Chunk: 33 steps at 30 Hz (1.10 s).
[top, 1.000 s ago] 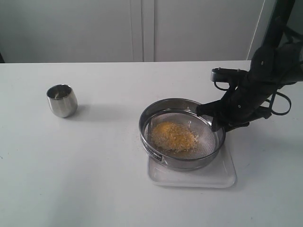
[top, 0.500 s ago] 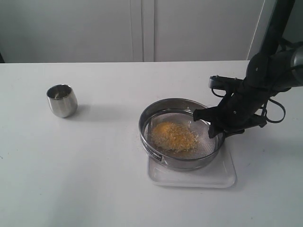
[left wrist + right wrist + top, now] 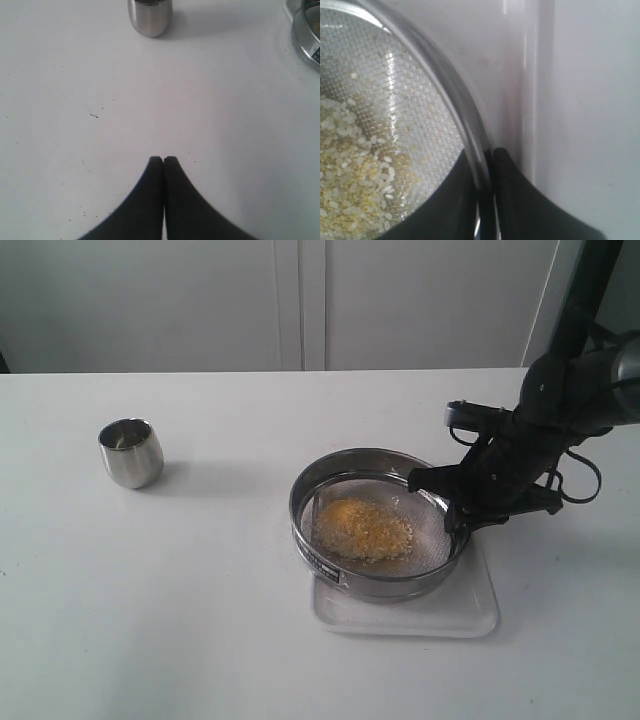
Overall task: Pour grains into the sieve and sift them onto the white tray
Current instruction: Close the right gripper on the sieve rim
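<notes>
The round steel sieve sits over the white tray at centre right. A heap of yellow and pale grains lies on its mesh. My right gripper is shut on the sieve's right rim. In the right wrist view its fingers pinch the steel rim, one inside over the mesh, one outside, with the grains and the tray beside. My left gripper is shut on nothing above bare table and is out of the exterior view.
A small rounded steel cup stands at the left of the white table; the same cup shows in the left wrist view, with the sieve's edge at that frame's border.
The sieve has shifted slightly to the left with my right gripper holding its rim, and the grain heap has moved a little on the mesh. The left gripper was already shut and has not moved.
</notes>
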{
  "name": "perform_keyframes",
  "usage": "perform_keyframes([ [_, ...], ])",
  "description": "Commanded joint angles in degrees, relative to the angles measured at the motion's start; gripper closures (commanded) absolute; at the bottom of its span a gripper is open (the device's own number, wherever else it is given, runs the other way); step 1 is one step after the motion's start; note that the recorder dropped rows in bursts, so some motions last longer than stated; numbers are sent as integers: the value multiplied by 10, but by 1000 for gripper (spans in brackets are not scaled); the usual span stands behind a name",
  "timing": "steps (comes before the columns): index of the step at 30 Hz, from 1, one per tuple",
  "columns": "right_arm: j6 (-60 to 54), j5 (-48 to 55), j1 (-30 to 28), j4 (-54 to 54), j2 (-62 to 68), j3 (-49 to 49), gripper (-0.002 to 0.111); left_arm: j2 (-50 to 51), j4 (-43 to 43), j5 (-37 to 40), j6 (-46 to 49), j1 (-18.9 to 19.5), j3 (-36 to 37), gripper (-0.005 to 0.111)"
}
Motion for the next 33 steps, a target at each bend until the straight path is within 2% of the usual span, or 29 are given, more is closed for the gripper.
perform_keyframes([
  [1,10,1,1,-15,-4,2,108,-5,-4,5,2,2,3,107],
  [15,6,63,-4,-29,-75,-38,108,-5,-4,5,2,2,3,107],
  [26,21,74,-26,-14,-27,-97,108,-5,-4,5,2,2,3,107],
  [30,-10,148,-29,-23,-52,-85,108,-5,-4,5,2,2,3,107],
  [33,-22,110,-29,-24,-100,-47,108,-5,-4,5,2,2,3,107],
])
